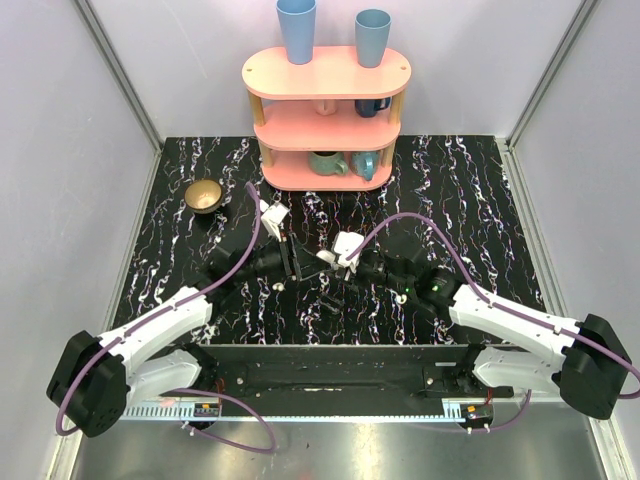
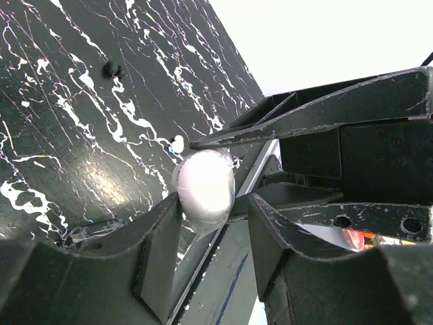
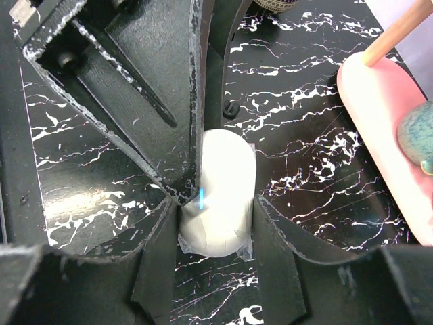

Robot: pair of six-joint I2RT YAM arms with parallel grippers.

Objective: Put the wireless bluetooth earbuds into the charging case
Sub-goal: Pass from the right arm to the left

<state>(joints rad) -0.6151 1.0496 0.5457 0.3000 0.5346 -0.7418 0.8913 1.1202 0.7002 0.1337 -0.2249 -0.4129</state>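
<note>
At the middle of the black marble bench (image 1: 450,200), the charging case (image 3: 216,196) is clamped in the right gripper (image 3: 216,211). In the right wrist view it fills centre frame, a smooth white oval with a black finger pressed against each side. A thin blue streak of light shows on its left flank.

Coming down from the upper left of that same view is one dark finger of the left gripper (image 2: 215,203), its tip touching the case's left shoulder. Over in the left wrist view the case sits at centre frame, and the left gripper's jaws are drawn in narrow around it. The left-hand finger touches the case and the right-hand one sits just beside it. I can't tell whether that second one makes contact, so no call on a full grip there.

Just above the case in that view, a tiny glossy white piece lies on the bench, an earbud (image 2: 177,144) as far as I can make out. Towards the upper left there is a small black bit (image 2: 111,69).

From the top view, the two arms meet tip to tip at centre frame. Behind them, at top centre, stands a pink shelf (image 1: 325,110) with two blue cups (image 1: 296,28) on top and mugs (image 1: 327,162) on the tiers below. A brass-coloured bowl (image 1: 204,195) sits on the bench just left of the shelf.
</note>
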